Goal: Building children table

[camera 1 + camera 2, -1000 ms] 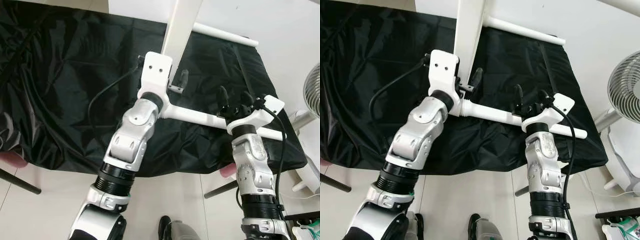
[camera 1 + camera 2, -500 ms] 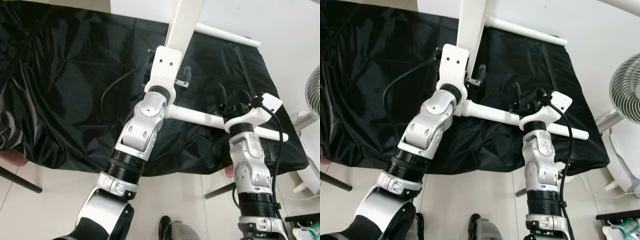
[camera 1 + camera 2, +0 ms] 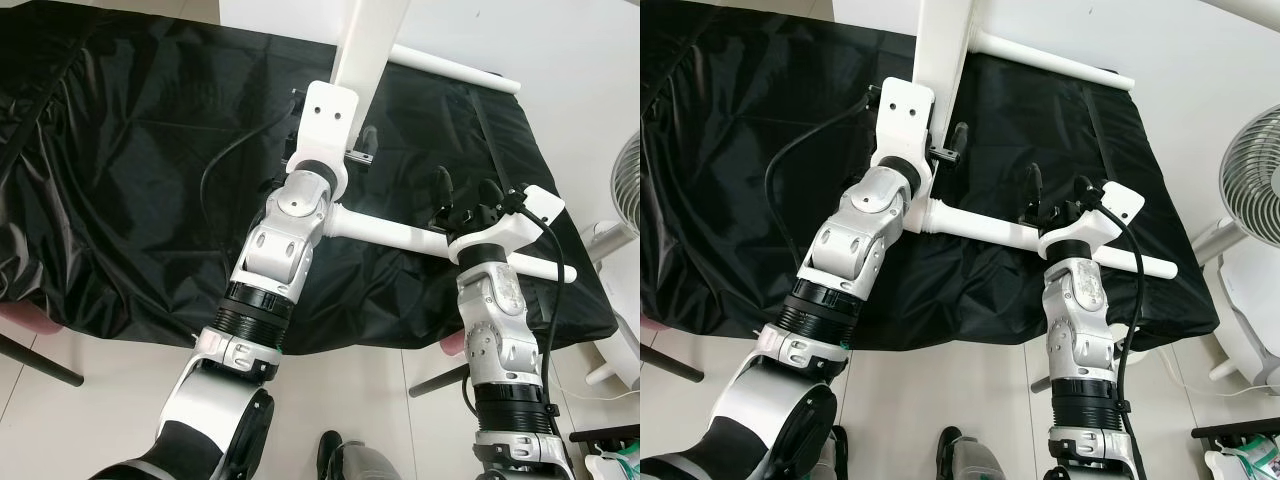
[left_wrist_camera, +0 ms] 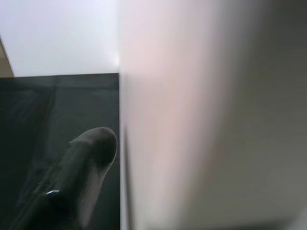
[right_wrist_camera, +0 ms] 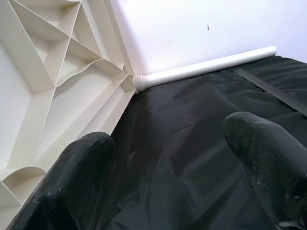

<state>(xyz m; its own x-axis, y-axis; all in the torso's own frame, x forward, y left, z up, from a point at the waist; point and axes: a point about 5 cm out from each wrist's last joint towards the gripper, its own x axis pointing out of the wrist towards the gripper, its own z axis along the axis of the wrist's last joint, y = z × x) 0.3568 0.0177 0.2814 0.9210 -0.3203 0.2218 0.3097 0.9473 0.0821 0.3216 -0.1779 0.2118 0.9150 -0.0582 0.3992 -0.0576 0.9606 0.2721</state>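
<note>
While we scan the left eye view, the white tabletop (image 3: 372,40) stands on edge at the far middle of the black-covered desk (image 3: 120,150), and a white leg (image 3: 395,232) runs from its base off to the near right, long axis left-to-right. Left end effector (image 3: 345,150) sits right at the tabletop's lower edge; right end effector (image 3: 462,195) hovers just past the leg, fingers pointing far, so the right arm is nearer the leg's free end.

Right eye view, same layout: a second leg (image 3: 1055,60) pokes right from the tabletop at the far side, and a fan (image 3: 1252,175) stands off the desk at right.

Left wrist view: one black finger (image 4: 81,167) lies against the blurred white panel (image 4: 206,115); we cannot tell whether the pair clamps it.

Right wrist view: two fingers (image 5: 72,177) are spread apart, holding nothing, black cloth between them, the ribbed tabletop underside (image 5: 53,81) and far leg (image 5: 206,67) ahead.
</note>
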